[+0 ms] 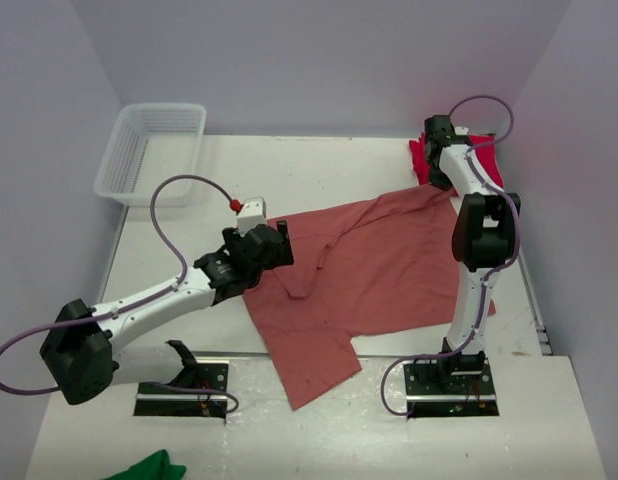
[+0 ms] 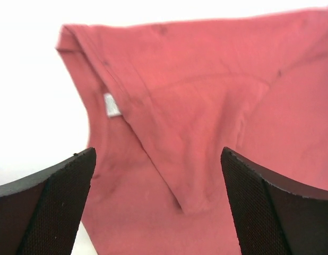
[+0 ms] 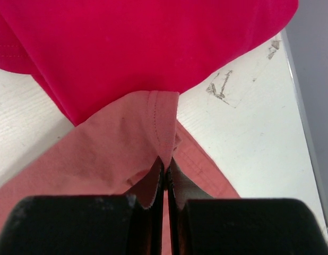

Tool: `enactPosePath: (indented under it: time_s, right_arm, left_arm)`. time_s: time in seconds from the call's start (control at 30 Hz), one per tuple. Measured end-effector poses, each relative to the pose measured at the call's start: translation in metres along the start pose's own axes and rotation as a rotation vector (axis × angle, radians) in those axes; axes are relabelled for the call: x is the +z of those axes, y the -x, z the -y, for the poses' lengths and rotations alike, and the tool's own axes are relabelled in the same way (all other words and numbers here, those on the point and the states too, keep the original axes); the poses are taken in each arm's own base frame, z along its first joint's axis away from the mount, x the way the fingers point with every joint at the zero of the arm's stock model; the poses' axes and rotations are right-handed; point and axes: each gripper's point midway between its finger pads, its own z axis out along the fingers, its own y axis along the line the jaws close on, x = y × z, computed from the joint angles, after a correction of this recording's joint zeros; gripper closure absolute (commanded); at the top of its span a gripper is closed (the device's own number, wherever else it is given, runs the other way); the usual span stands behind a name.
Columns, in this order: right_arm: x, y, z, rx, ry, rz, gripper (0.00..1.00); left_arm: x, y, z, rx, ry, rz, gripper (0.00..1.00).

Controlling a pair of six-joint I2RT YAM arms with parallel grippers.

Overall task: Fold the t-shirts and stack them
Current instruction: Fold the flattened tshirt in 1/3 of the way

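Observation:
The large salmon-red t-shirt (image 1: 379, 270) lies spread and wrinkled across the middle of the table, one part hanging toward the front edge. My left gripper (image 1: 274, 245) is open at the shirt's left side; in the left wrist view its fingers (image 2: 52, 207) straddle the cloth (image 2: 196, 133) near the collar tag. My right gripper (image 1: 436, 160) is shut on the hem of the salmon shirt (image 3: 153, 133) at the far right corner, right against the crimson t-shirt (image 3: 143, 48). The crimson shirt (image 1: 421, 155) is bunched at the back right, mostly hidden by the arm.
A white plastic basket (image 1: 154, 150) stands at the back left. A small green cloth (image 1: 149, 467) lies at the front left edge. The right table edge (image 3: 304, 106) and wall are close to my right gripper.

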Motion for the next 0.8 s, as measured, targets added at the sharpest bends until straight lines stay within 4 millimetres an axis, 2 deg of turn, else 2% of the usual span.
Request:
enactPosePath:
  time_s: [0.03, 0.07, 0.1, 0.13, 0.17, 0.2, 0.23, 0.3, 0.33, 0.37, 0.43, 0.53, 0.6, 0.67, 0.8]
  right_arm:
    - [0.000, 0.000, -0.001, 0.000, 0.006, -0.002, 1.00]
    - [0.000, -0.001, -0.003, 0.002, 0.015, -0.005, 0.86]
    - [0.000, -0.001, -0.004, 0.009, 0.020, -0.007, 0.79]
    - [0.000, -0.002, -0.005, 0.014, 0.026, -0.009, 0.67]
    - [0.000, -0.003, -0.007, 0.019, 0.033, -0.012, 0.50]
    - [0.000, -0.006, -0.008, 0.024, 0.040, -0.018, 0.44]
    - [0.000, -0.011, -0.007, 0.023, 0.042, -0.025, 0.28]
    - [-0.004, -0.024, -0.005, 0.020, 0.048, -0.042, 0.19]
    - [-0.010, -0.030, -0.002, 0.017, 0.058, -0.050, 0.17]
    - [-0.017, -0.037, 0.000, 0.014, 0.072, -0.055, 0.17]
    - [-0.039, -0.044, -0.001, 0.025, 0.138, -0.055, 0.21]
    - [-0.083, -0.035, -0.007, 0.059, 0.249, 0.017, 0.27]
    - [-0.110, -0.024, -0.016, 0.069, 0.315, 0.075, 0.32]
    - [-0.127, -0.020, -0.028, 0.062, 0.358, 0.110, 0.35]
    - [-0.147, -0.039, -0.068, 0.002, 0.476, 0.084, 0.38]
  left_arm:
    - [-0.001, 0.007, -0.003, -0.005, 0.023, 0.023, 0.00]
    - [0.001, 0.014, -0.005, -0.005, 0.051, 0.042, 0.02]
    - [0.003, 0.021, -0.005, -0.006, 0.074, 0.057, 0.05]
    - [0.007, 0.029, -0.005, -0.008, 0.097, 0.069, 0.10]
    - [0.012, 0.034, -0.003, -0.006, 0.115, 0.074, 0.24]
    - [0.019, 0.040, -0.001, -0.006, 0.131, 0.079, 0.30]
    - [0.026, 0.043, -0.001, -0.005, 0.145, 0.081, 0.45]
    - [0.041, 0.047, -0.007, -0.005, 0.176, 0.073, 0.71]
    - [0.048, 0.047, -0.013, -0.008, 0.191, 0.064, 0.93]
    - [0.055, 0.047, -0.022, -0.011, 0.212, 0.052, 1.00]
    - [0.069, 0.049, -0.043, -0.018, 0.255, 0.031, 1.00]
    - [0.089, 0.054, -0.064, -0.030, 0.313, 0.006, 1.00]
    - [0.101, 0.057, -0.068, -0.028, 0.326, -0.010, 1.00]
    - [0.111, 0.057, -0.067, -0.025, 0.318, -0.028, 1.00]
    - [0.121, 0.051, -0.067, -0.029, 0.289, -0.061, 1.00]
